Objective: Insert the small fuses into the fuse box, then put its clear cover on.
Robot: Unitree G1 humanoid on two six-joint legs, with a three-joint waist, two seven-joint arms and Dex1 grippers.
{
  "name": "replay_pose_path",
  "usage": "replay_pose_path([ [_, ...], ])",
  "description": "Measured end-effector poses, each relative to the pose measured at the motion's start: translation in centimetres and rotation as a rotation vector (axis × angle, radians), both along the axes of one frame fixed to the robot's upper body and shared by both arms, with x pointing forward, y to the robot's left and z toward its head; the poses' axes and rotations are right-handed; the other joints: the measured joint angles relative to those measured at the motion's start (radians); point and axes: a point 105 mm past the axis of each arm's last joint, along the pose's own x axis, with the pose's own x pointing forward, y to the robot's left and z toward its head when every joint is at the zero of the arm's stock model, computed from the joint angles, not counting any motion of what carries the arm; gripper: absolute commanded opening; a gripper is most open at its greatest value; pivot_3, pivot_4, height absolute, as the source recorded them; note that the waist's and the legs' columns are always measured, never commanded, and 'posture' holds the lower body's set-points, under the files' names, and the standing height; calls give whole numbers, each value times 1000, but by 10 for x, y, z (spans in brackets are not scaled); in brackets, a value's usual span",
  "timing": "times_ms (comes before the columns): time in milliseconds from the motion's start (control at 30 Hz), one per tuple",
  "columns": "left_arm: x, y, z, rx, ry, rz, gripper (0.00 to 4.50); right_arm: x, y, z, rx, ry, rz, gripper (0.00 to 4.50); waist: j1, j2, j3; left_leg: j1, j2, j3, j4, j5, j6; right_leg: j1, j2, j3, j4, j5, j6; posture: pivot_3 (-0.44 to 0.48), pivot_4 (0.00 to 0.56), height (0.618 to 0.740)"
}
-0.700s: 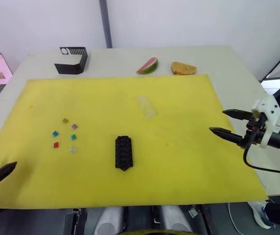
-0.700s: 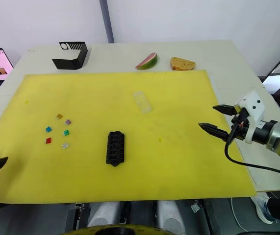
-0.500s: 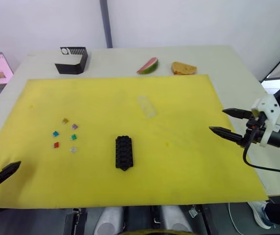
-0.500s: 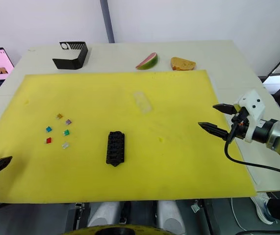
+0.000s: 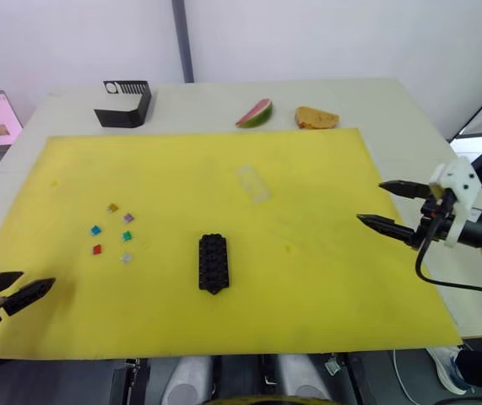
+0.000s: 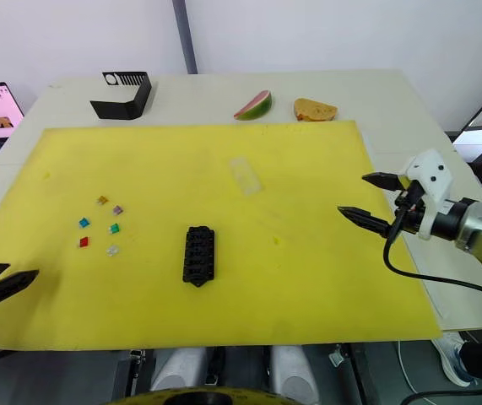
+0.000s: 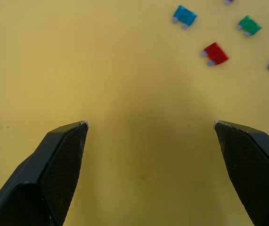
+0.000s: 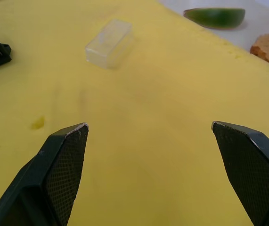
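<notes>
Fuse box [image 5: 213, 262] empty, fuses [image 5: 112, 231] beside

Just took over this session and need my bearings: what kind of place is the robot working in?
Likely an indoor lab or test bench: a pale table against plain white walls, covered by a yellow mat, with props like a watermelon slice and a bread piece.

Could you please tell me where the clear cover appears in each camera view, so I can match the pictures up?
Left eye view: the clear cover lies on the yellow mat, beyond the fuse box.
Right eye view: same spot.
Right wrist view: ahead of the open fingers.
Shared landmark: the watermelon slice.
</notes>
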Motion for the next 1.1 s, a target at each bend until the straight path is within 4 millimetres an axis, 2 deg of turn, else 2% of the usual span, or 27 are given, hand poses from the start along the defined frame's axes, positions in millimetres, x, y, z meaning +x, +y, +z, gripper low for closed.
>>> replay_pose_path([
  [233,24,-15,10,-246,132,-56,4500,4,57,11,30,-50,203,4428,-4,0,0,-1,0,0,0,0,0,-1,0,0,0,0,0,0,150,740],
  [400,38,-19,7,-454,277,-9,4500,-13,109,11,96,-13,440,4428,-6,0,0,-5,0,0,0,0,0,-5,0,-1,0,0,1,0,150,740],
  [533,43,-28,11,-590,340,-14,4500,-21,135,19,137,-8,563,4428,-7,-2,-1,-13,0,0,3,0,0,-13,0,-1,2,1,1,0,150,740],
  [767,50,-31,14,-708,378,11,4500,-22,171,26,171,-20,687,4428,-8,-2,-1,-16,0,0,3,2,-3,-19,0,-1,8,1,0,0,150,740],
  [900,55,-32,11,-750,368,17,4500,-19,187,21,156,-25,725,4428,-9,-2,-1,-16,0,0,3,2,-3,-19,0,0,9,1,0,0,150,740],
  [1100,54,-35,2,-768,368,13,4500,-15,191,9,116,-11,742,4428,-9,-2,-1,-16,0,0,3,2,-3,-19,0,0,8,1,0,0,150,740],
])
